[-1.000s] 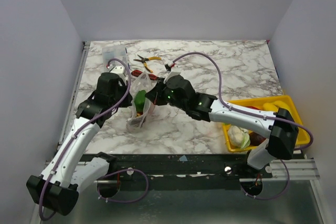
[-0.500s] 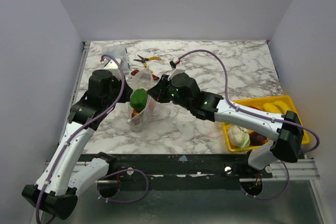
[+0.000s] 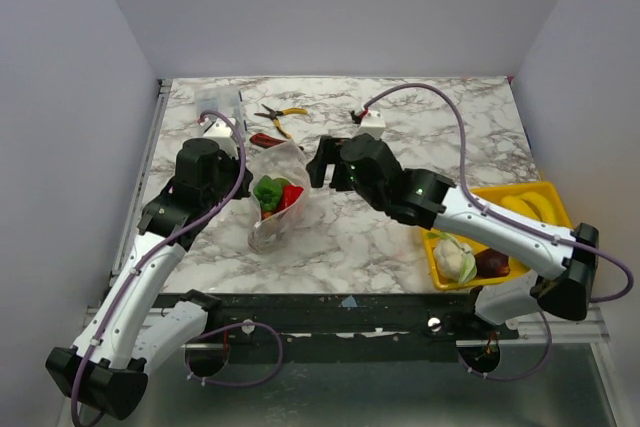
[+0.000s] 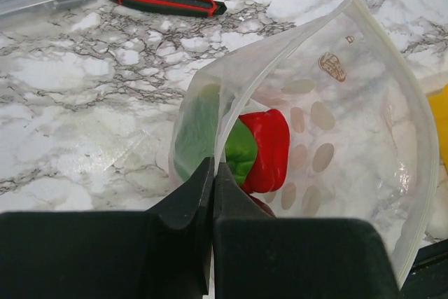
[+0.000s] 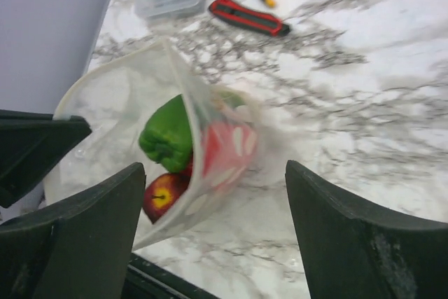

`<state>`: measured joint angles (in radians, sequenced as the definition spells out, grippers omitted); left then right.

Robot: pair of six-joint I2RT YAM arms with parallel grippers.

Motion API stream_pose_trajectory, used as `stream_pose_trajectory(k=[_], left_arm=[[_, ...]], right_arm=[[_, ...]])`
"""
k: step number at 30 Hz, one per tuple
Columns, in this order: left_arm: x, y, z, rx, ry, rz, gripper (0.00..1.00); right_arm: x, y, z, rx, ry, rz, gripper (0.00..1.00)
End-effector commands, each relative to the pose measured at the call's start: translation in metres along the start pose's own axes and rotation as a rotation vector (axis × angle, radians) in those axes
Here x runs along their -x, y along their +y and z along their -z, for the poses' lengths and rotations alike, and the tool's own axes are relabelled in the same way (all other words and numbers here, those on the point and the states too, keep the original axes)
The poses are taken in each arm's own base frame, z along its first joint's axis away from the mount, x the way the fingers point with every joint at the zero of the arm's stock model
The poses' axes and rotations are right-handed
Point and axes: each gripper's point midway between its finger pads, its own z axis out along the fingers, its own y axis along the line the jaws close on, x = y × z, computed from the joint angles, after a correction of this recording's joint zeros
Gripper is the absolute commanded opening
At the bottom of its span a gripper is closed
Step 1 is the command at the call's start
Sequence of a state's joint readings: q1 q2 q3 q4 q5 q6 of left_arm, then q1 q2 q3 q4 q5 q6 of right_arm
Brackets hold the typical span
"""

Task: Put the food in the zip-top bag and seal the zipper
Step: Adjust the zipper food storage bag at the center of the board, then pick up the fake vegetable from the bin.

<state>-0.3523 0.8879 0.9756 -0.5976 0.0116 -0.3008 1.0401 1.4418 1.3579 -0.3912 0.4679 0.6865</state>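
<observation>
Found the left gripper (image 4: 212,173) clamped shut on the near lip of the zip-top bag (image 3: 278,202), lifting that lip to prop the mouth open and tipped toward the right gripper (image 5: 213,173). Judged as a holding grip for loading, not for sealing. Found the right gripper spread wide and empty, hovering just beside the mouth on its right side, with no contact with the plastic evident. Counted at least four pieces inside: a green pepper (image 4: 241,153), a red pepper (image 4: 271,146) pressed against it, a red apple (image 5: 162,196) underneath, another green piece behind the peppers. Noted the zipper (image 4: 294,31) unpressed, arching open above the dotted face. Located further pieces well apart in the yellow tray (image 3: 545,195) near the right arm's base: a pale leafy piece (image 3: 455,259) and a maroon piece (image 3: 492,263), probably next for fetching. Logged bystanders beyond the bag on the marble table (image 3: 460,127): red utility knife (image 4: 164,1), yellow-handled pliers (image 3: 280,114), clear compartment box (image 3: 220,100). Cannot make out the tray's far half, partly hidden by the right arm. Cannot tell from above the extent of bag-to-table contact. Lost the bag's lower end behind the left fingers in the left wrist view. Noted heavy blur around the red pepper in the right wrist view.
</observation>
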Motion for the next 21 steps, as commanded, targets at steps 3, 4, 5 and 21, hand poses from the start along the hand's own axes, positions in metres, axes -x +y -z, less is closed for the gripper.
stream_pose_trajectory(k=[3,4,5,21], left_arm=[[0.003,0.005,-0.004,0.015,-0.033,0.000,0.00],[0.003,0.006,-0.004,0.017,-0.030,0.001,0.00],[0.003,0.006,-0.004,0.018,-0.032,0.002,0.00],[0.002,-0.001,0.002,-0.034,-0.048,0.013,0.00]], right_arm=[[0.038,-0.107,0.042,-0.329,-0.142,0.042,0.88],[0.042,-0.123,0.047,-0.357,-0.153,0.023,0.89],[0.045,-0.136,0.051,-0.379,-0.163,0.005,0.89],[-0.028,-0.370,0.099,-0.965,-0.029,-0.513,1.00]])
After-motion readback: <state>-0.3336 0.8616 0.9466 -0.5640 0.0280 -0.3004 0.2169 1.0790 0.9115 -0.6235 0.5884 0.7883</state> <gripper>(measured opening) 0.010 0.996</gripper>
